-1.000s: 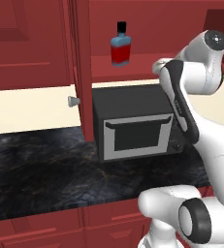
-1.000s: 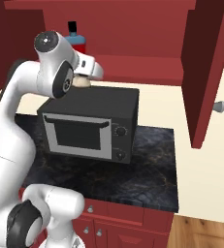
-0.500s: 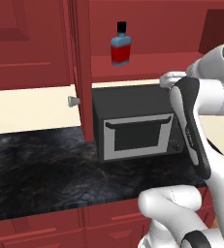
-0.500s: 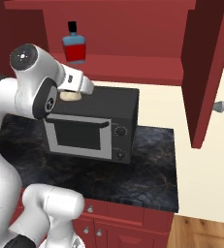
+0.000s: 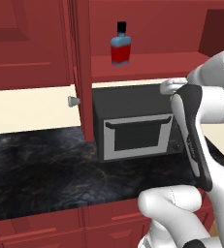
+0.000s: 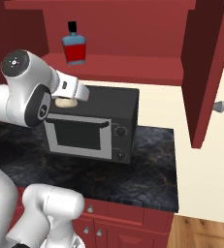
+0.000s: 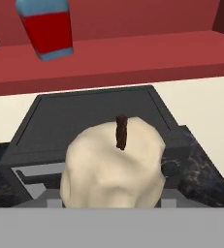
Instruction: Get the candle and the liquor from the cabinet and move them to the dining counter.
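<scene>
Overhead, the cabinet (image 6: pixel 133 29) stands with its door (image 6: pixel 208 72) swung wide to the right, which leaves the red shelf reachable from the front. Below it sits a black microwave (image 6: pixel 91 123) on the dark marbled worktop (image 6: pixel 147 169), so anything lifted off the shelf has to come out and over the oven's top.

On the shelf the liquor (image 6: pixel 74 44) stands upright and untouched, at about eleven o'clock from the microwave in the right base view; in the hand view it sits at roughly eleven o'clock from the candle, well apart. By my reading it waits for a second trip, since the hand takes one thing at a time.

Lower, the gripper (image 6: pixel 65 101) hangs just above the microwave's top near its left front corner, closed around the candle (image 7: pixel 112 167), whose dark wick (image 7: pixel 121 131) points up in the hand view. The cream wax (image 6: pixel 65 102) peeks from under the wrist. Holding it upright and clear of the oven suits carrying it off to the dining counter, a step not yet done.
</scene>
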